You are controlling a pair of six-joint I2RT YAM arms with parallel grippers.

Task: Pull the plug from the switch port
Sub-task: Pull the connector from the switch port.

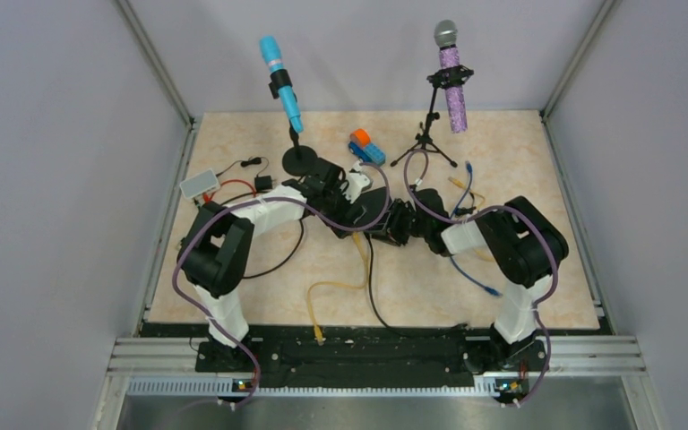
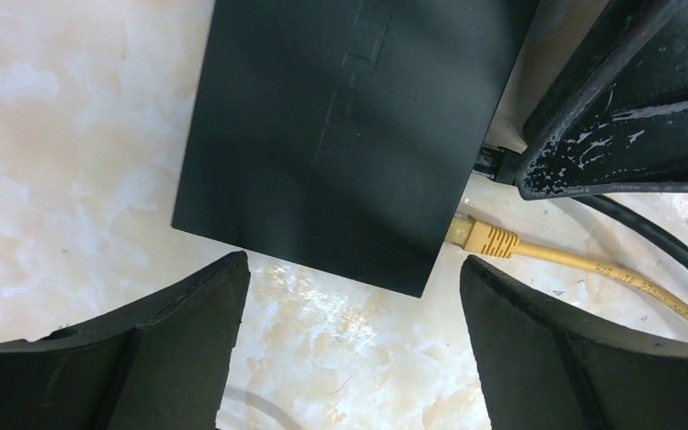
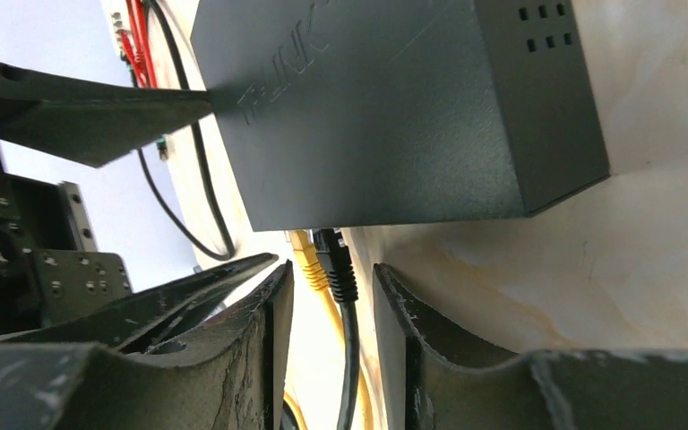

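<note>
I'm looking into a cell closed in by plain grey walls [image 1: 54, 179], with metal corner posts [image 1: 157, 63] running up at the back. The tabletop [image 1: 537, 161] is a beige, marble-patterned sheet under even light. A slotted aluminium rail [image 1: 591, 349] borders its near edge.

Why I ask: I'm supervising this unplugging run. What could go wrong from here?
1. The yellow plug and the black plug sit side by side in the switch. The right gripper is open astride the black one, with the yellow close beside one finger. Closing could catch both, or the wrong one.
2. The left gripper stands open at the switch's corner, not clamped on it. A pull might drag the switch along instead of freeing the plug.
</note>
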